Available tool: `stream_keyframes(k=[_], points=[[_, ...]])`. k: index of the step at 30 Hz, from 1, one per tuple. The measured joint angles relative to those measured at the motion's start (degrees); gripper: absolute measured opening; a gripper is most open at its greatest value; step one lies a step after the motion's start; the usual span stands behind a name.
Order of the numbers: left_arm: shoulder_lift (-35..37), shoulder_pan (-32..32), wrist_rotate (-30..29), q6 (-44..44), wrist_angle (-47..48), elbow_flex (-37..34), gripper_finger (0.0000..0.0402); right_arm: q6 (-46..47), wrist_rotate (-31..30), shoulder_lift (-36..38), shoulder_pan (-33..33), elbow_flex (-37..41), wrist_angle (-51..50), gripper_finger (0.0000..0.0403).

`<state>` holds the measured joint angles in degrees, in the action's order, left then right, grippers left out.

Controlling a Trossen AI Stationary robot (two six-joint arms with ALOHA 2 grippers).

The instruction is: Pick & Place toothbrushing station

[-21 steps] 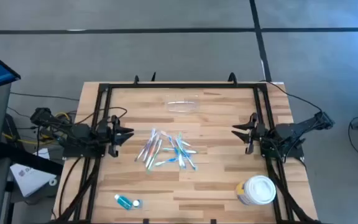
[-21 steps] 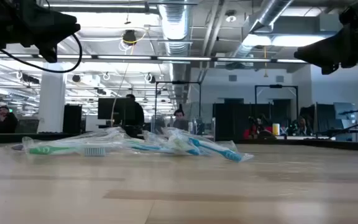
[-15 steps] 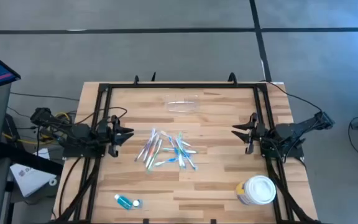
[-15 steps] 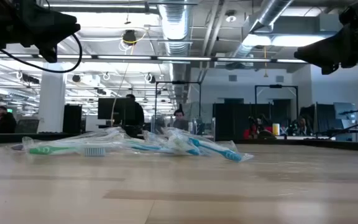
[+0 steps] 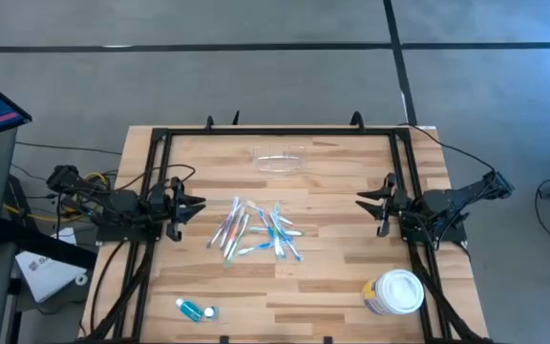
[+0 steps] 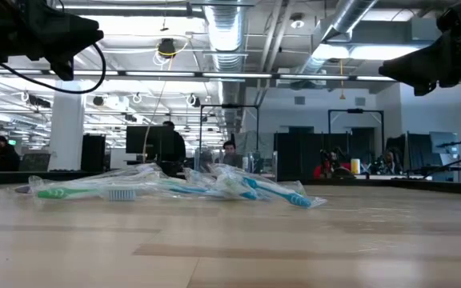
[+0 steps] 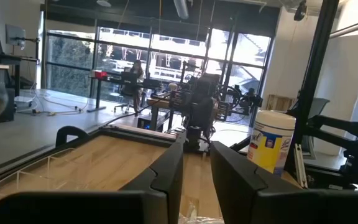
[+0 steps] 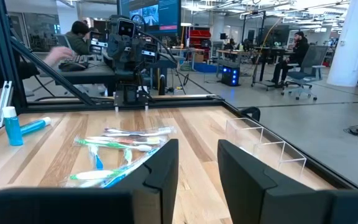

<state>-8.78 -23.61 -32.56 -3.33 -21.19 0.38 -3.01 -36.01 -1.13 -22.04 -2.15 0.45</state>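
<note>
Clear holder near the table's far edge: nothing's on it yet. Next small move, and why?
Probably bring one tool toward the toothbrushes. The clear holder sits alone by the far edge, beyond the pile of toothbrushes, with nothing touching it. The left tool and right tool both hover at mid-table, jaws slightly apart and empty, with the left one nearer the pile, so it could go.

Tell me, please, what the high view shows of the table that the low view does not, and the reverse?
Only the high view shows the clear toothbrushing station near the far edge, the white-lidded tub, and the small blue bottle. Only the low view shows the office behind the table, with people at desks. Both show the pile of wrapped toothbrushes on the wooden table.
</note>
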Motion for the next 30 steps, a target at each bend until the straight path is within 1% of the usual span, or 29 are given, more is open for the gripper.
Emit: stream_keyframes(k=[5, 8, 9, 13, 15, 18, 23, 26, 30], points=[[-0.01, 0.01, 0.01, -0.87, -0.14, -0.01, 0.0077, 0.00, 0.00, 0.00, 0.00, 0.00, 0.00, 0.0103], [0.00, 0.00, -1.68, -5.96, -0.33, 0.00, 0.0077, 0.00, 0.00, 0.02, 0.00, 0.00, 0.00, 0.0103], [0.00, 0.02, -2.85, -6.84, -0.31, 0.00, 0.0077, 0.00, 0.00, 0.02, 0.00, 0.00, 0.00, 0.0103], [-1.80, 0.02, -3.85, -9.01, -0.29, 0.00, 0.0077, 0.00, 0.00, 0.00, 0.00, 0.00, 0.00, 0.0103], [-4.48, 0.02, -5.11, -10.09, -0.22, 0.11, 0.0077, 0.01, 0.00, 0.01, 0.00, -0.01, 0.00, 0.0103], [-10.53, 0.24, -7.42, -12.70, 0.38, 1.34, 0.0077, 0.00, -0.02, 0.00, 0.02, 0.00, 0.00, 0.0103], [-22.16, 1.64, -7.48, -19.16, 1.02, 5.55, 0.0077, 0.01, 0.00, 0.01, 0.01, -0.01, 0.00, 0.0103], [-28.94, 2.83, -5.27, -24.57, 4.60, 9.03, 0.0077, 0.00, 0.00, 0.00, 0.02, 0.00, 0.00, 0.0103], [-36.76, 4.78, -0.73, -32.30, 10.73, 13.05, 0.0077, 0.01, 0.00, 0.01, 0.00, 0.00, 0.00, 0.0103]])
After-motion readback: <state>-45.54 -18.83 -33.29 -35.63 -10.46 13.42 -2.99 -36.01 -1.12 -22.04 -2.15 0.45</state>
